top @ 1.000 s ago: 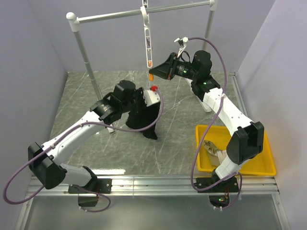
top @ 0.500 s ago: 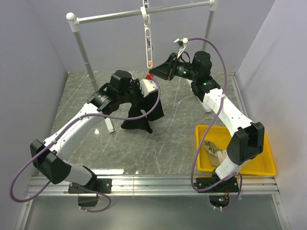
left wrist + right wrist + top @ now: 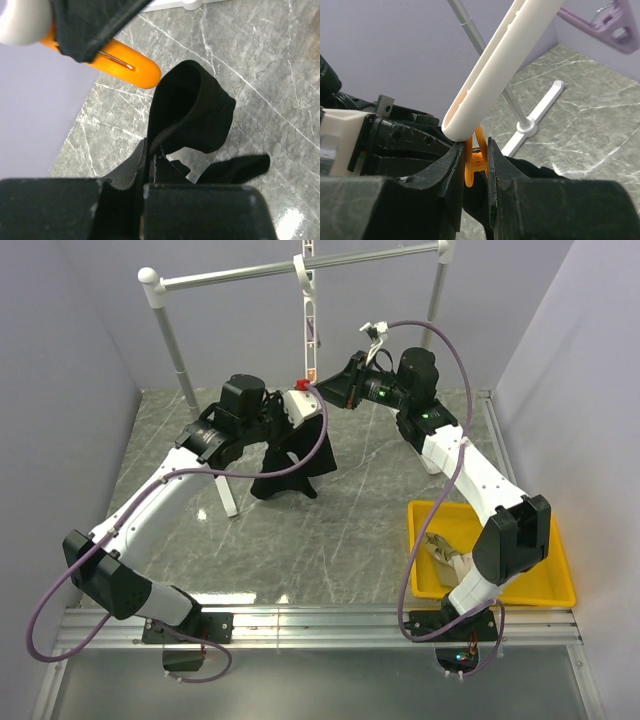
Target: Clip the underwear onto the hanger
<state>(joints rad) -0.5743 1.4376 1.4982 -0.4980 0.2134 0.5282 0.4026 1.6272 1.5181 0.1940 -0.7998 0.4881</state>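
The white hanger [image 3: 309, 325] hangs from the rail, with an orange clip [image 3: 310, 381] at its lower end. My right gripper [image 3: 322, 390] is shut on that clip. In the right wrist view both jaws press the orange clip [image 3: 476, 161] just under the hanger's end [image 3: 495, 70]. My left gripper [image 3: 298, 408] is shut on the black underwear [image 3: 288, 468] and holds it up right beside the clip. In the left wrist view the underwear [image 3: 192, 112] droops from my fingertips [image 3: 150, 156], and the clip [image 3: 127, 64] is close above it.
The white rail frame [image 3: 250, 270] spans the back, and its foot [image 3: 540, 112] rests on the marble floor. A purple hanger [image 3: 612, 25] hangs further along the rail. A yellow tray [image 3: 560, 585] at the front right holds a beige cloth [image 3: 445, 550].
My left gripper has lifted the underwear up and back, to the clip. My right gripper has stayed on the clip.
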